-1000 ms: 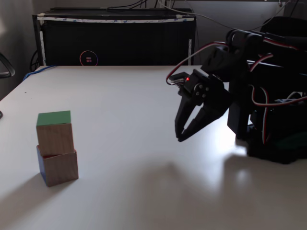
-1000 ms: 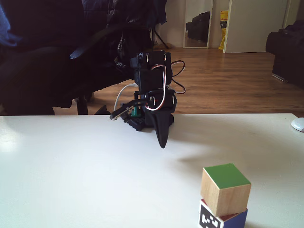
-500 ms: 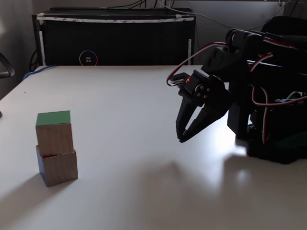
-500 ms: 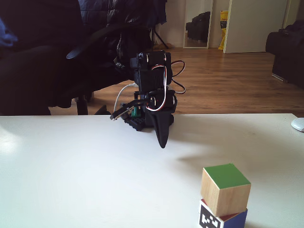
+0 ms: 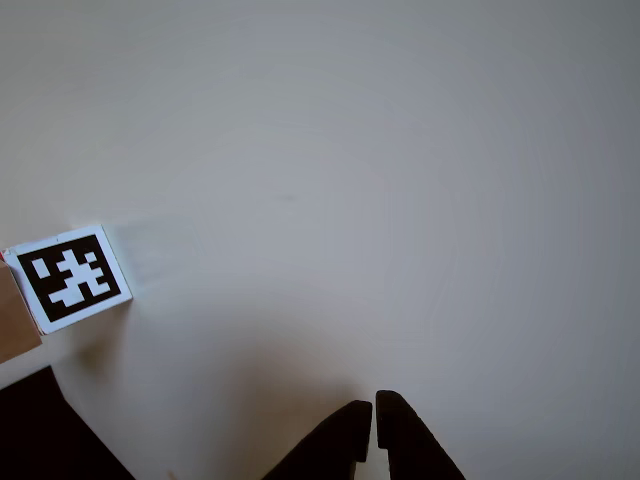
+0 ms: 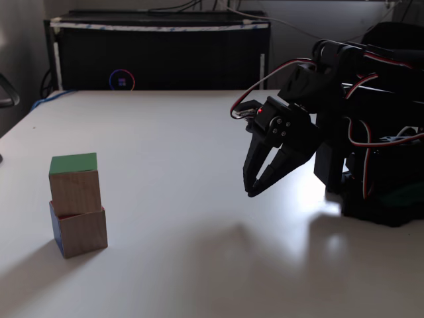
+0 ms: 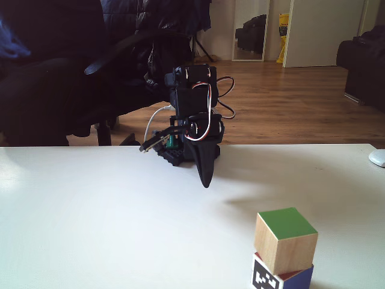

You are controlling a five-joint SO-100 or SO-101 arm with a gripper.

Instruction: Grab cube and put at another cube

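The cube (image 6: 75, 182) with the green top sits on top of another cube (image 6: 80, 232). The two make a little tower at the lower left of a fixed view. The top one is turned a bit, so its sides do not line up with the one under it. In a fixed view from the other side, the cube (image 7: 285, 238) and another cube (image 7: 280, 278) stand at the lower right, and a black-and-white pattern shows on the bottom one.

The gripper (image 6: 250, 192) is in the right half of that first fixed view, well apart from the tower. It points down over the white table (image 6: 199, 146) and holds nothing. Its two fingers are almost together at the tips, with a thin gap higher up.

In the other view, the gripper (image 5: 374, 407) comes in from the bottom edge with its tips nearly touching. The pattern side of another cube (image 5: 70, 277) is at the left edge, far from the tips.
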